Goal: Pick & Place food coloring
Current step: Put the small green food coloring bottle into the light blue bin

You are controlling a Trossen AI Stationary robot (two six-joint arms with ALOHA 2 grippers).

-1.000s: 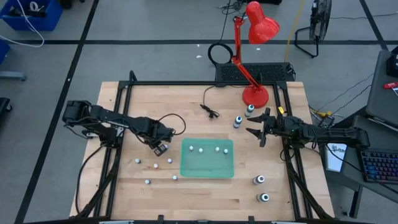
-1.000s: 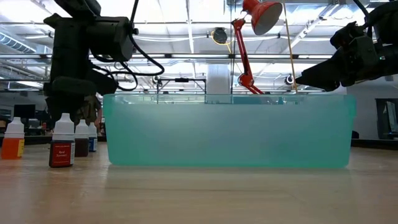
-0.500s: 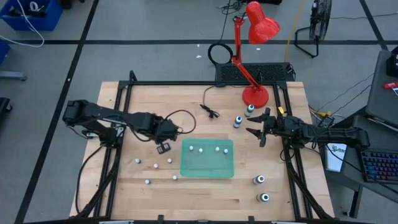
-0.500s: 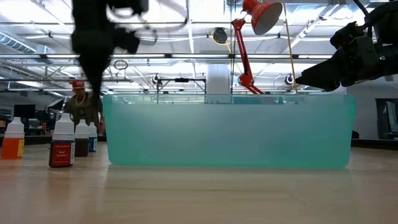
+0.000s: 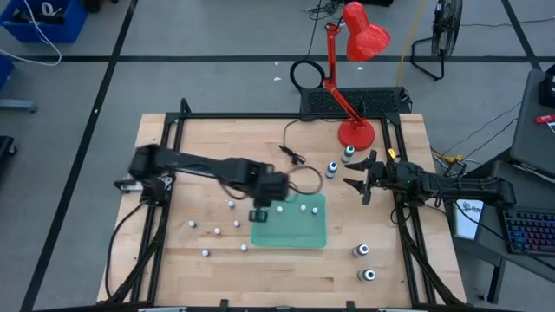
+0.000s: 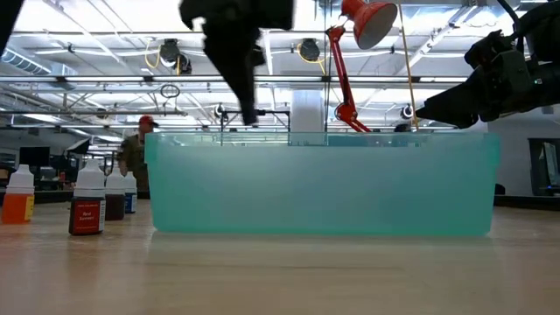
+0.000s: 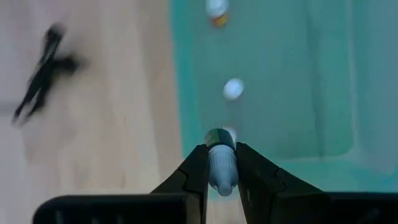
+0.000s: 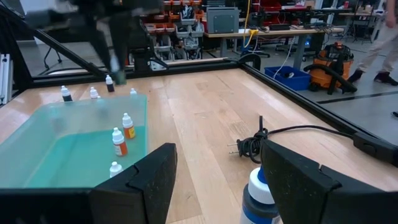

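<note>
The left gripper (image 7: pixel 222 167) pinches a tiny bottle (image 7: pixel 221 163) over the green tray (image 5: pixel 305 234), near its 9 o'clock edge. The bottle's colour is dark green. The right gripper (image 5: pixel 355 177) waits half open at 3 o'clock, holding nothing.

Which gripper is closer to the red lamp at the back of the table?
The right one. The right gripper waits open just in front of the red lamp base. The left gripper, shut on a small bottle, is farther away at the green tray left edge.
</note>
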